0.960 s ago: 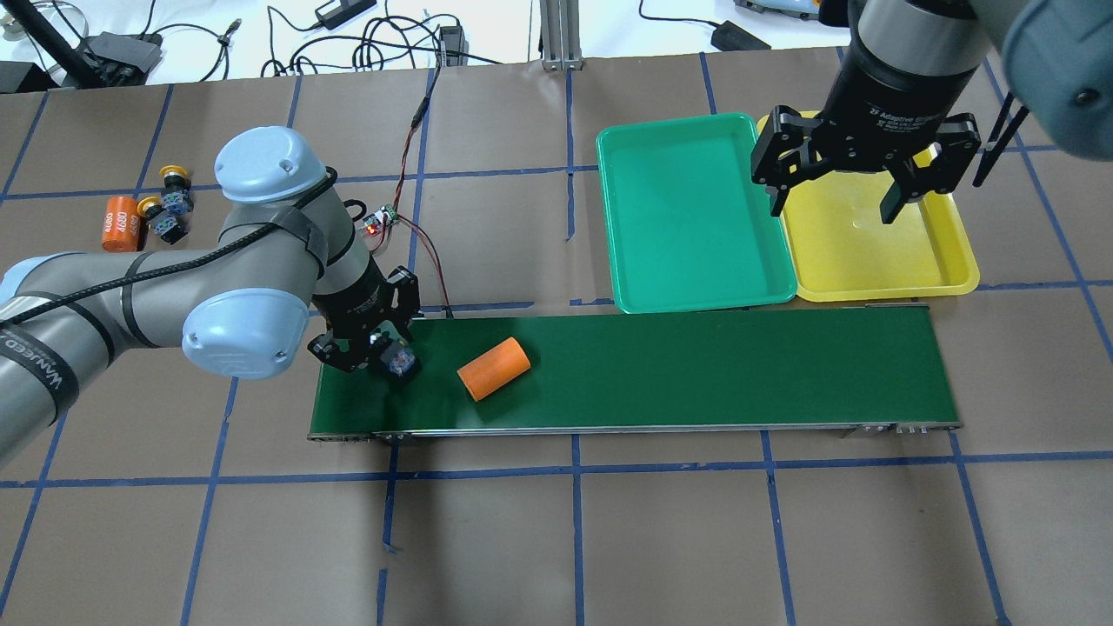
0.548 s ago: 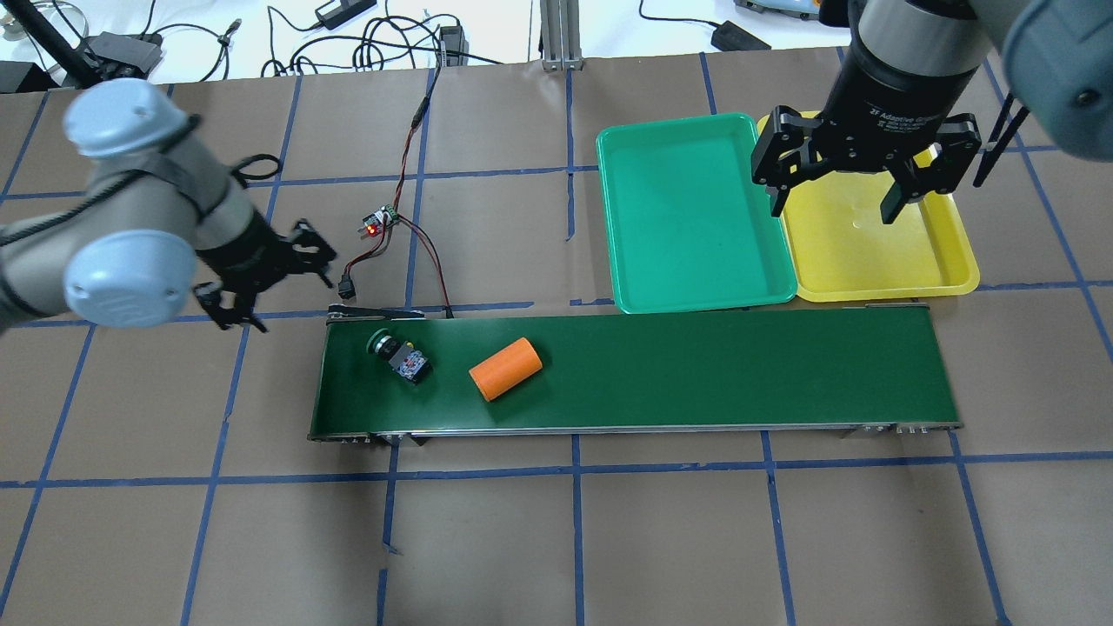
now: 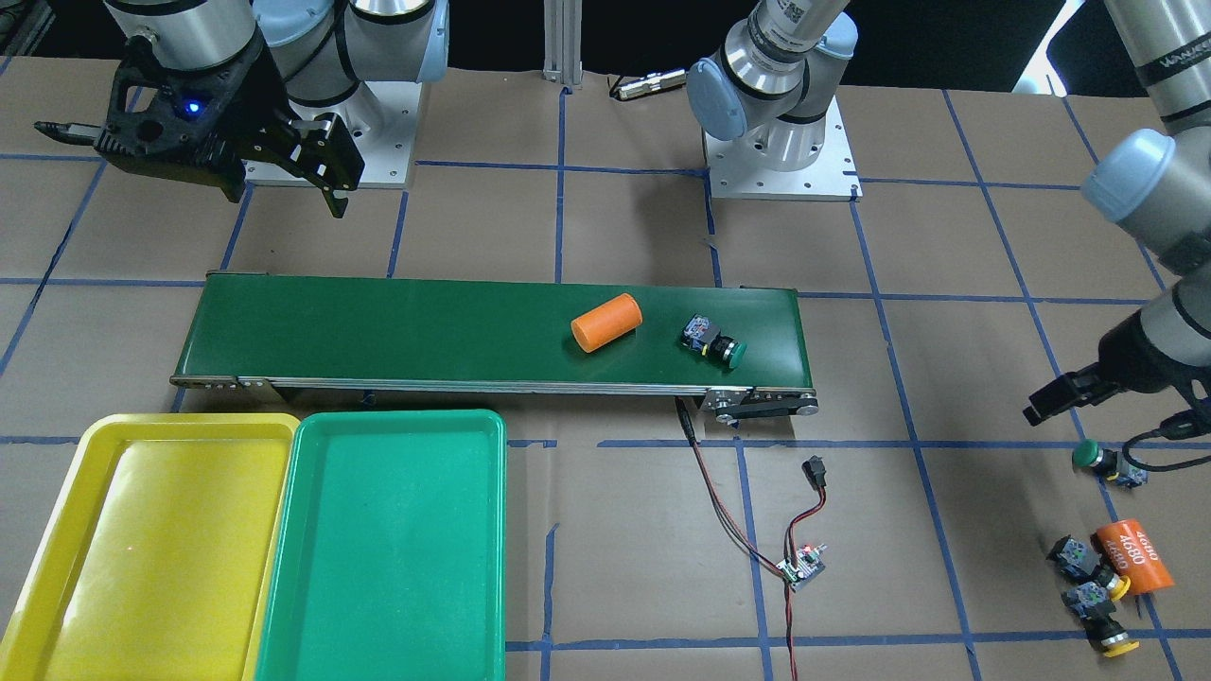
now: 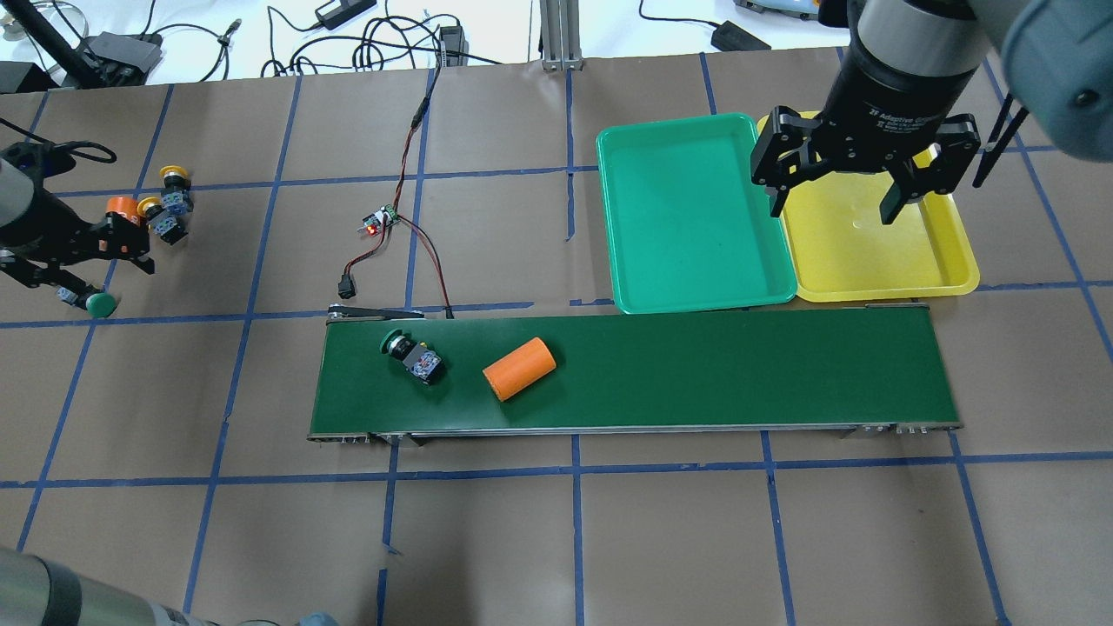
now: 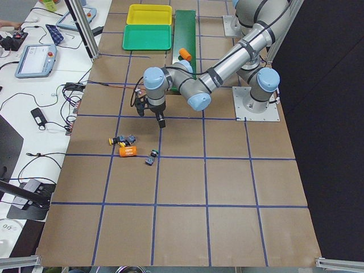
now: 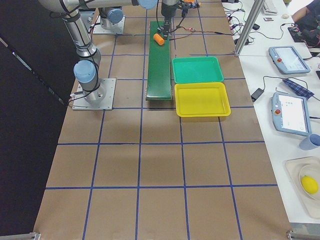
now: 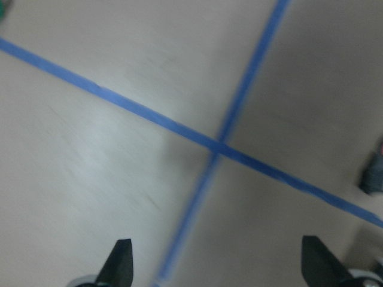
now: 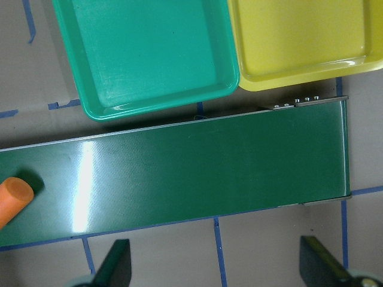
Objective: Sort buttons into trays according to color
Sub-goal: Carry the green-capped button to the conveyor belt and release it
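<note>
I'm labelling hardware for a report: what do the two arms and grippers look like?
Left arm and right arm: silver-grey tubes, pale blue joint caps. Left gripper and right gripper: black, two-fingered. White lettering marks the right one's body; black straps band the left arm.

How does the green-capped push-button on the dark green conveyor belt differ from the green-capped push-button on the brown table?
The green-capped belt push-button lies on the dark green conveyor belt; the green-capped table push-button lies off it on the brown table. The belt push-button is beside a plain orange cylinder; the table push-button is near the open left tool. Both have dark bodies and lie on their sides.
</note>
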Motion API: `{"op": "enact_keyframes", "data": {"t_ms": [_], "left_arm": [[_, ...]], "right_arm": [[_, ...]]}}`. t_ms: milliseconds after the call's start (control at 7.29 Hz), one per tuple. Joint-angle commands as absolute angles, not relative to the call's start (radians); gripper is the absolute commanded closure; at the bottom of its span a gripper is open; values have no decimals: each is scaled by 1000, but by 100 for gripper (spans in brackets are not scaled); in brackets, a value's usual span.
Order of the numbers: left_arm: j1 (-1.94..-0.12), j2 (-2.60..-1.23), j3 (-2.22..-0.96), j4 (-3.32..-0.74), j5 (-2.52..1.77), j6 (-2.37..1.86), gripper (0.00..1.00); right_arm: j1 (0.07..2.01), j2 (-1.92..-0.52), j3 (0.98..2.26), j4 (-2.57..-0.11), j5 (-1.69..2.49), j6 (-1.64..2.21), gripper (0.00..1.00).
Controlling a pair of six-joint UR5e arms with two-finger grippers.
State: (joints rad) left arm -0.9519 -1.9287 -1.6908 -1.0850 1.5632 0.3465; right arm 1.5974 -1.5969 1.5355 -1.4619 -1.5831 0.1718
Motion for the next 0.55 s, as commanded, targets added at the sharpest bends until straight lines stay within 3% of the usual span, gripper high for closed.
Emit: {"op": "enact_keyframes", "data": {"t_ms": [0, 411], "left_arm": [[-911, -2058, -1568, -1034, 1583, 463, 0], [-847, -2144, -1569, -947, 1578, 570, 0]], "right_arm": [[1597, -1597, 1536, -1462, -1583, 172, 0], [1597, -1597, 1536, -1462, -1583, 172, 0]]}}
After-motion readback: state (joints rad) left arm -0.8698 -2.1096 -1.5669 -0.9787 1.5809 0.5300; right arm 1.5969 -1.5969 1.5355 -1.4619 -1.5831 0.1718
